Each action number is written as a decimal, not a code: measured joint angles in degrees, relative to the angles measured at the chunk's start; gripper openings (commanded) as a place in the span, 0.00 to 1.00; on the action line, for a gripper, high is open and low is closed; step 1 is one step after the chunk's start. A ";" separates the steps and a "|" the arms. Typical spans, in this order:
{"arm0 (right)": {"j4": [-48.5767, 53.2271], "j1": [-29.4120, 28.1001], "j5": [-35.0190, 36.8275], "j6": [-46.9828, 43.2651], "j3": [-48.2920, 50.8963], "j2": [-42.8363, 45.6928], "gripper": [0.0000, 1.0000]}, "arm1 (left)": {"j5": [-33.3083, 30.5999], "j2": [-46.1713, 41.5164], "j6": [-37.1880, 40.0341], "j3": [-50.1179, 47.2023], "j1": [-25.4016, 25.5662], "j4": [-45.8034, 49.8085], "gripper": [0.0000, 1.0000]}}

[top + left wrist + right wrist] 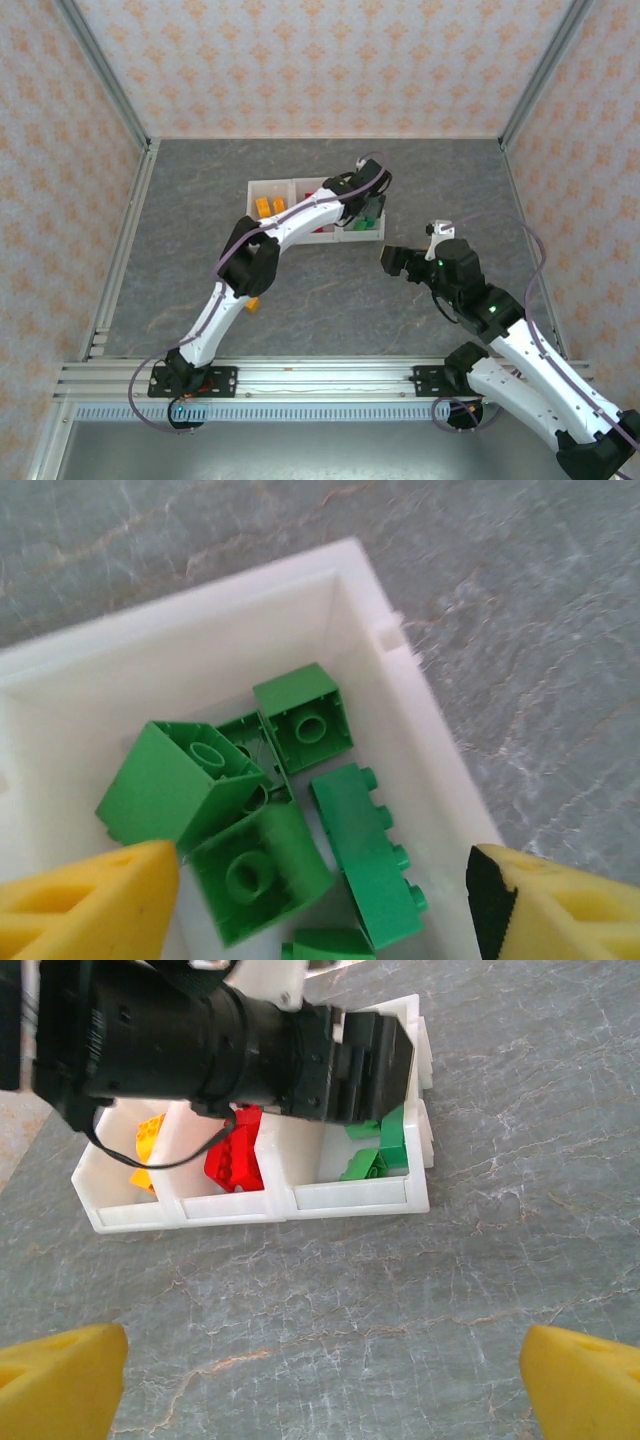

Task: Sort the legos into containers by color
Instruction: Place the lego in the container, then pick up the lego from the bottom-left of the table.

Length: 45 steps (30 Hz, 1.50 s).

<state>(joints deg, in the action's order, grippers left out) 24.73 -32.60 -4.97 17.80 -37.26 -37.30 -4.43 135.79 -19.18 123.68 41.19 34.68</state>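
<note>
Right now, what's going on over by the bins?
The left tool hangs open over the right-hand bin, where several green bricks lie; it holds nothing. The middle bin has red bricks, and the left bin has yellow bricks. The right tool hovers open and empty over the table, short of the bins. One orange brick lies loose on the table beside the left arm, not yet sorted.

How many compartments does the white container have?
3, joined in a row. In the right wrist view: the left compartment holds orange-yellow bricks, the middle compartment red bricks, the right compartment green bricks. The left arm covers their far ends.
</note>
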 measured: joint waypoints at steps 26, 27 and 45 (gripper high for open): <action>-0.37 -0.48 -4.07 -0.46 0.20 -3.78 1.00 | -18.82 -53.09 -10.36 -43.19 6.21 6.71 0.99; -0.37 -0.57 -4.07 -0.46 0.20 -3.78 1.00 | -19.34 -55.17 -12.04 -46.75 6.36 7.91 0.99; -0.37 -1.86 -4.07 -0.44 0.20 -3.78 1.00 | -12.35 -79.45 -37.77 -85.26 6.82 11.32 0.99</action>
<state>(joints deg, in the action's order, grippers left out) 24.36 -34.46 -9.04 17.37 -37.06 -41.08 -16.78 56.34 -56.95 38.41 48.01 46.00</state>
